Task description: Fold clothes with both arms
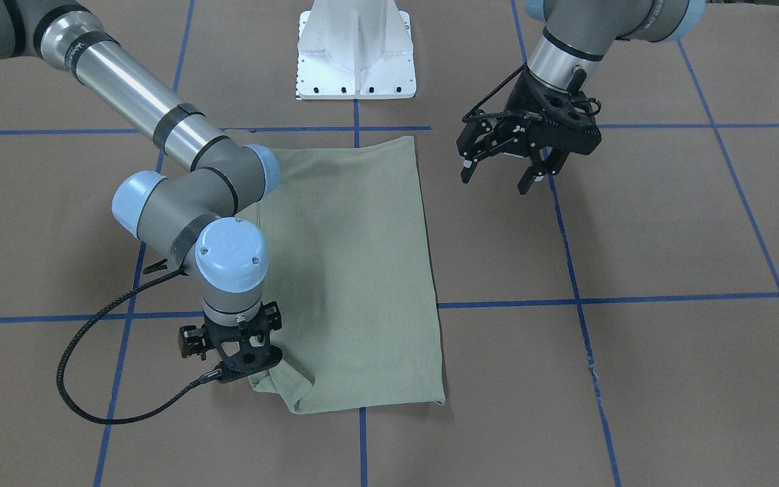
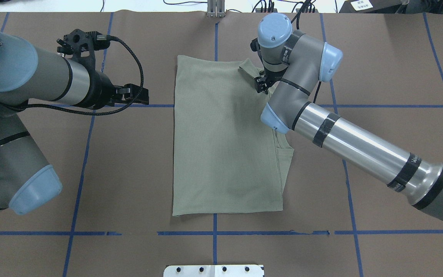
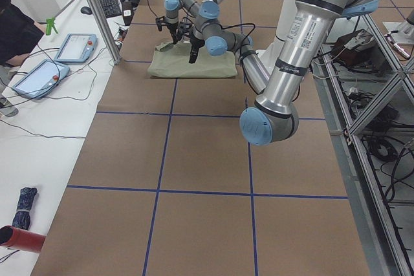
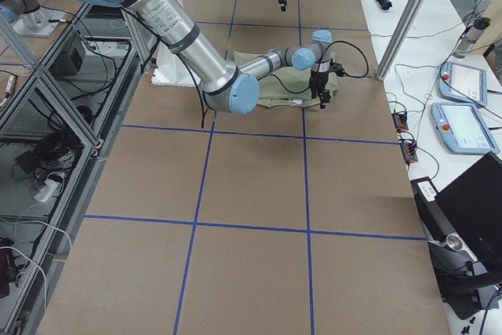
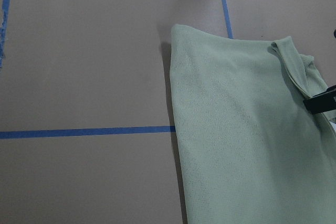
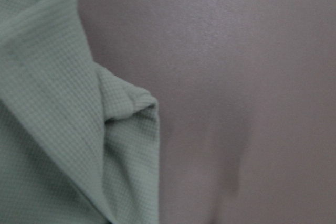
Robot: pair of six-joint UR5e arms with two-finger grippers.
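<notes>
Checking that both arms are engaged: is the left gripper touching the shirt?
No, the left gripper hangs open above the bare table, clearly apart from the shirt.

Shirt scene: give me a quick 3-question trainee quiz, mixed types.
1. True or false: the left gripper touches the shirt.
2. The right gripper is at the shirt's: A) middle, B) corner far from the base, C) edge nearest the base.
3. Fill in: the left gripper's jaws are ____.
Key: 1 false, it hangs beside the shirt, apart from it; 2 B; 3 open.
</notes>
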